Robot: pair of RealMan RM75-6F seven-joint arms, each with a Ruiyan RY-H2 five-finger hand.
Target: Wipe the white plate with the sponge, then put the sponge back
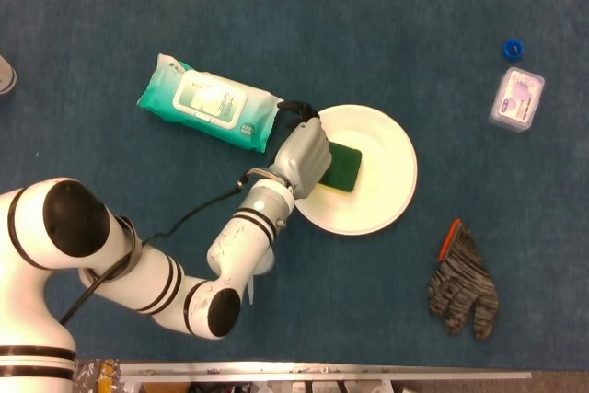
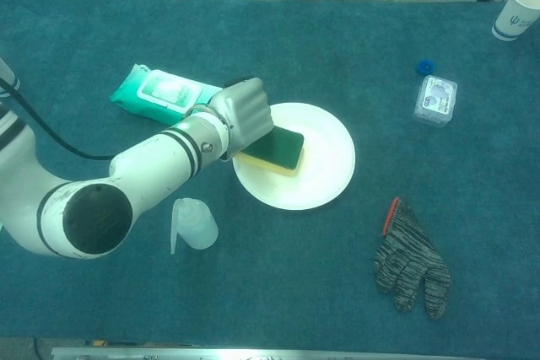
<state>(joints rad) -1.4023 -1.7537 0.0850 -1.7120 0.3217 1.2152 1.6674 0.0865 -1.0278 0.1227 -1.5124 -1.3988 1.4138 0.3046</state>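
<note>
white plate [image 1: 379,177]: one
sponge [image 1: 342,167]: one
wet-wipe pack [image 1: 208,102]: one, far left
clear measuring cup [image 2: 193,223]: one, near left
knit glove [image 1: 463,287]: one, near right
small plastic box [image 1: 516,98]: one, far right
blue cap [image 1: 513,47]: one
paper cup [image 2: 515,12]: one, far right corner

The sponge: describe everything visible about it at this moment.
The sponge is a flat rectangular block with a dark green scouring top and a yellow foam layer beneath, the yellow showing along its near edge in the chest view. It lies flat on the left part of the white plate. The left hand grips its left end, covering that part, so its full length cannot be seen.
</note>
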